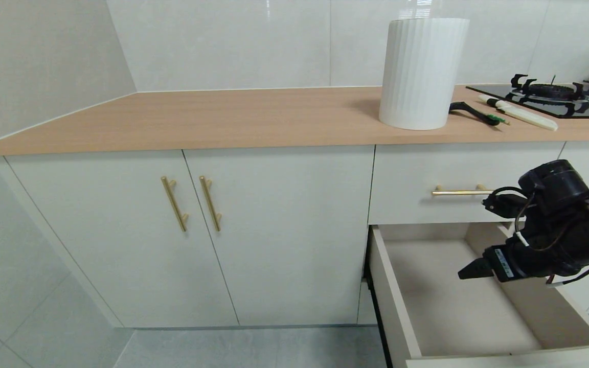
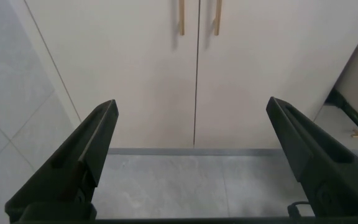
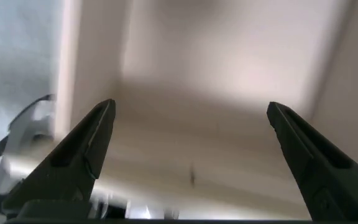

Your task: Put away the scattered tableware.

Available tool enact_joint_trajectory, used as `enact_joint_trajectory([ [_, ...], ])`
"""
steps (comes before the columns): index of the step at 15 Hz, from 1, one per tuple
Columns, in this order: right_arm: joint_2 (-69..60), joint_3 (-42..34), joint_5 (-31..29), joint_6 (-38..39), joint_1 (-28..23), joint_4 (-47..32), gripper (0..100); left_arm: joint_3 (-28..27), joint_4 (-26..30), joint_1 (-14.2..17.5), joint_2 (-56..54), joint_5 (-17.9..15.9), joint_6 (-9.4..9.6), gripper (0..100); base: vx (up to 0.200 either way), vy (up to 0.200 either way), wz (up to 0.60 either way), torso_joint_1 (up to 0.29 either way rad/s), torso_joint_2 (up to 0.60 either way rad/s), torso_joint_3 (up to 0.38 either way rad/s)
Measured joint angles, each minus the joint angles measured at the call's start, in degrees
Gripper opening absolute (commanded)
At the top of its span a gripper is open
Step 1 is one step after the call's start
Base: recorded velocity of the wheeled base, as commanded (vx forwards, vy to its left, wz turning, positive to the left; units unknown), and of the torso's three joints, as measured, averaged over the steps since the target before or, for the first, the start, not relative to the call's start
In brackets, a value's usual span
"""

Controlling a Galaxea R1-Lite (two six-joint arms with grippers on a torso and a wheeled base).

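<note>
Right gripper (image 1: 468, 272): black, poised above the pulled-out drawer (image 1: 394, 301) at its right side, fingers spread wide and holding nothing; the drawer's pale floor lies beneath it. Left gripper (image 2: 191, 102): low, facing the closed double cabinet doors (image 2: 197, 74), fingers likewise parted and holding nothing. Upper drawer (image 1: 417, 179): shut, gold bar handle (image 1: 460, 192), directly above the open one. Countertop (image 1: 223, 120): wood-toned. On it, a tall white ribbed container (image 1: 422, 71); just beside its right base a black-handled utensil with a green tip (image 1: 476, 113); next to that a cream-coloured knife-shaped piece (image 1: 522, 115), lying at the edge of the black gas hob (image 1: 555, 94). Both utensils lie well apart from either gripper.
</note>
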State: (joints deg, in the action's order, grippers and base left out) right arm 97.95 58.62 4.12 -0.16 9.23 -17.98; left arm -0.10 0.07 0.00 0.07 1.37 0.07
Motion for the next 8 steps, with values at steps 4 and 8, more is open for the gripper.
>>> enact_joint_trajectory([
  [4, -0.33, -0.59, -1.11, -0.13, 1.24, -1.69, 100, 0.0, 0.0, 0.0, 0.0, 0.02, 0.02, 100, 0.0, 0.0, 0.0, 0.0, 0.0, 0.0],
  [8, -0.51, -0.33, -1.52, 0.02, 1.55, -1.63, 100, 0.0, 0.0, 0.0, 0.0, 0.02, 0.0, 100, 0.0, 0.0, 0.0, 0.0, 0.0, 0.0],
])
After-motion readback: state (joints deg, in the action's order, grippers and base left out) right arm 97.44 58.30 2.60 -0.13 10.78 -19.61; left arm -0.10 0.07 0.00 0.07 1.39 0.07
